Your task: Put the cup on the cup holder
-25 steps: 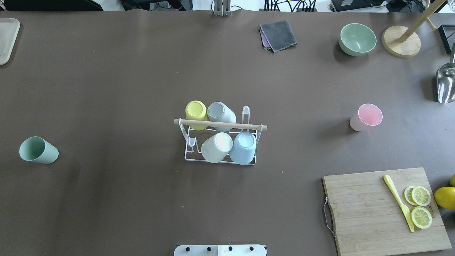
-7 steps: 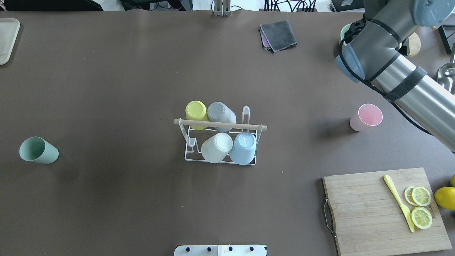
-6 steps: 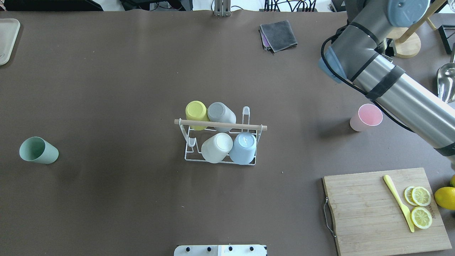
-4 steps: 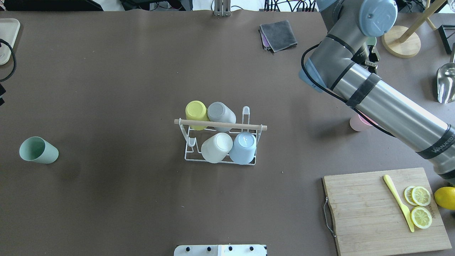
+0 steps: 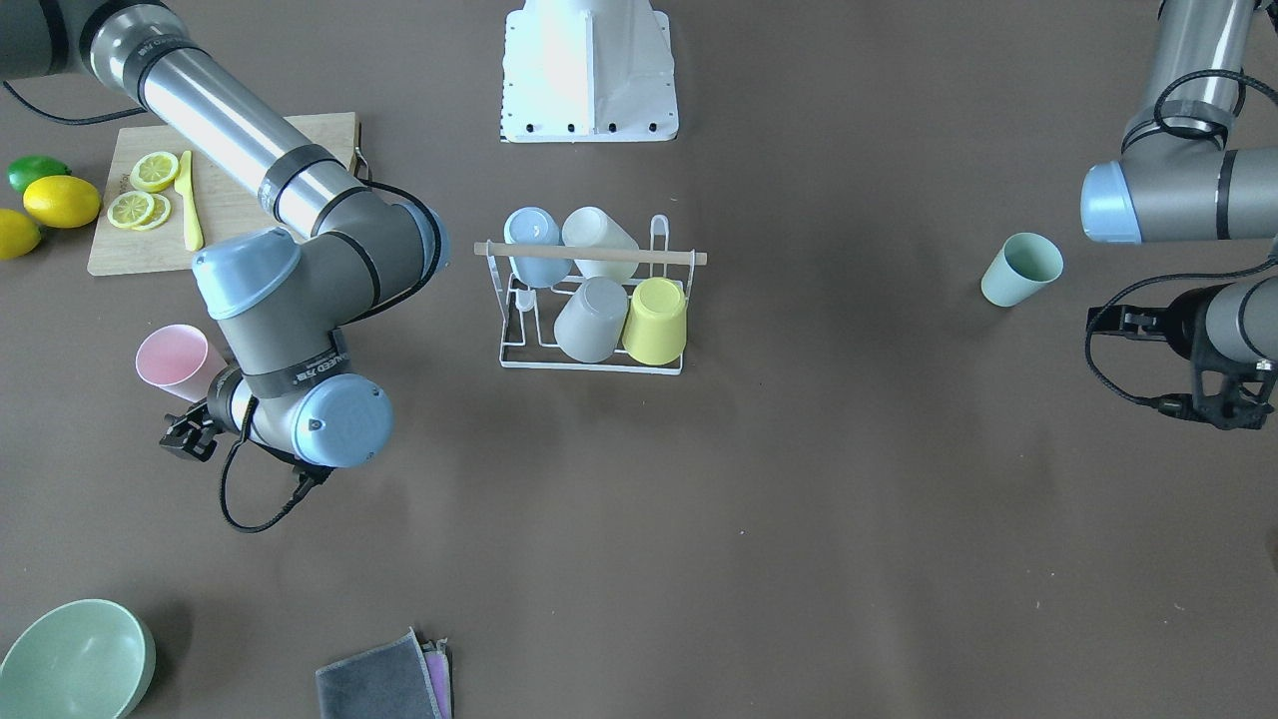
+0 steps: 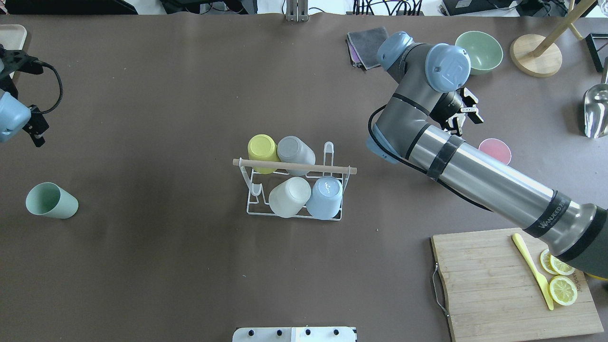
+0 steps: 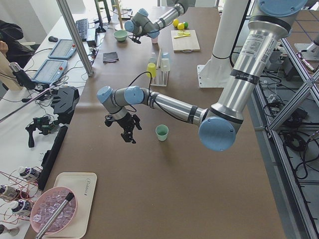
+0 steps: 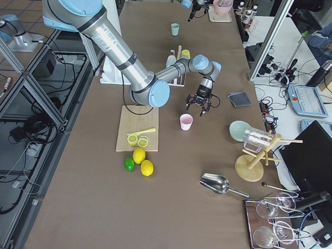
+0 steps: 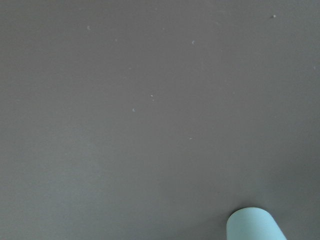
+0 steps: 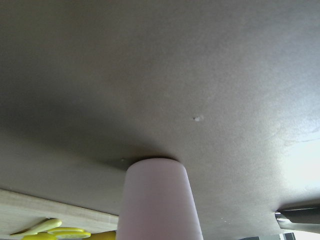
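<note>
The white wire cup holder point(image 6: 251, 209) with its wooden rod point(image 6: 294, 166) stands mid-table and also shows in the front view point(image 5: 591, 365). It holds yellow, grey, white and blue cups upside down. A pink cup point(image 6: 496, 149) stands upright at the right and shows in the right wrist view point(image 10: 157, 200). My right gripper point(image 6: 468, 113) is open and empty, just beyond the pink cup and apart from it. A green cup point(image 6: 51, 201) stands at the left. My left gripper point(image 5: 1233, 399) is open and empty, beyond the green cup.
A wooden board point(image 6: 494, 285) with lemon slices and a yellow knife lies at the near right. A green bowl point(image 6: 482, 47), a grey cloth point(image 6: 365, 42), a wooden stand point(image 6: 536, 54) and a metal scoop point(image 6: 596, 111) are at the far right.
My right arm has swung in from the right edge, bringing its gripper beside the pink cup. My left arm has come into view at the left edge. The cups and rack have not moved.
</note>
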`<state>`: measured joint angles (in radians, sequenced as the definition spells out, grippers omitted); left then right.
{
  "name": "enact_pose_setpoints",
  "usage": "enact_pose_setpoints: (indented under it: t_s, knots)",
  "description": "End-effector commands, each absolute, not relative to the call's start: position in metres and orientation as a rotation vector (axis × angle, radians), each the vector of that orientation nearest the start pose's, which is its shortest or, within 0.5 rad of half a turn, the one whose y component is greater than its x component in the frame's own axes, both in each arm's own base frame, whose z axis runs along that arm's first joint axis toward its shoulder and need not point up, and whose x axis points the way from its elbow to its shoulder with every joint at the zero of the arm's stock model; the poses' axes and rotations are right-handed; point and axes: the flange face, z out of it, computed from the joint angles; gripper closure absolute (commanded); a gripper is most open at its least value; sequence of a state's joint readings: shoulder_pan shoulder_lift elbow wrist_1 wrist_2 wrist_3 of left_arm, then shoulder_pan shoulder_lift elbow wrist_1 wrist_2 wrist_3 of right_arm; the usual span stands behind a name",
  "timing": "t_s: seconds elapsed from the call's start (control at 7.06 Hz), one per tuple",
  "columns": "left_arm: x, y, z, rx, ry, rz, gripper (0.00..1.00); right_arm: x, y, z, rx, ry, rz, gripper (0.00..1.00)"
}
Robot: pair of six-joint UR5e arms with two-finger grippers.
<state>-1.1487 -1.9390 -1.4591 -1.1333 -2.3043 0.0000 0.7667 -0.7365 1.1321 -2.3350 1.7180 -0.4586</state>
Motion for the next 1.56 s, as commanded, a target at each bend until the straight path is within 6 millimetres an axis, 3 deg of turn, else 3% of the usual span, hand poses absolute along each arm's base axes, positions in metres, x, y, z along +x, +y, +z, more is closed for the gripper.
enact_pose_setpoints:
  t_s: [0.0,0.14,0.42,0.71,0.99,1.13,1.42]
  knots:
    - [0.228,-0.583,0.558,-0.353,0.673,0.332,0.02,-0.471,-0.575,0.433,-0.425,-0.022,-1.287,0.00]
    - [0.249,-0.573,0.559,-0.373,0.664,0.363,0.02,-0.479,-0.568,0.435,-0.430,-0.016,-1.301,0.01]
    - [0.268,-0.565,0.576,-0.438,0.698,0.367,0.02,-0.481,-0.560,0.447,-0.443,0.019,-1.324,0.00]
    - [0.274,-0.562,0.585,-0.465,0.698,0.366,0.02,-0.479,-0.559,0.454,-0.444,0.052,-1.382,0.00]
    - [0.288,-0.559,0.577,-0.522,0.674,0.366,0.02,-0.483,-0.551,0.461,-0.450,0.082,-1.405,0.01]
    - [0.293,-0.567,0.572,-0.543,0.667,0.359,0.02,-0.483,-0.551,0.461,-0.448,0.090,-1.411,0.01]
    - [0.293,-0.563,0.579,-0.572,0.664,0.382,0.02,-0.482,-0.550,0.464,-0.449,0.100,-1.414,0.01]
